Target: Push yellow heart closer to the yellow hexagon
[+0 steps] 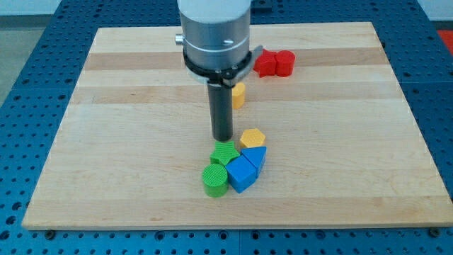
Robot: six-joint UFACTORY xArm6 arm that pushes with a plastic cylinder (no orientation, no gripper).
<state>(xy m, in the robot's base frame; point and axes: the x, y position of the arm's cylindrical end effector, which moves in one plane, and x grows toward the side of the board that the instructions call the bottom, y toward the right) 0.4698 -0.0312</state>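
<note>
The yellow hexagon (252, 137) lies just right of centre on the wooden board (127, 106). A yellow block (239, 95), mostly hidden behind the rod, sits above it; its shape is unclear, likely the yellow heart. My tip (223, 137) rests on the board just left of the yellow hexagon and below the hidden yellow block, right above the green blocks.
A green star-like block (225, 153) and a green cylinder (215, 179) sit below my tip. A blue triangle (255, 156) and a blue cube (241, 173) touch the hexagon's lower side. Two red blocks (274, 63) lie at the view's top.
</note>
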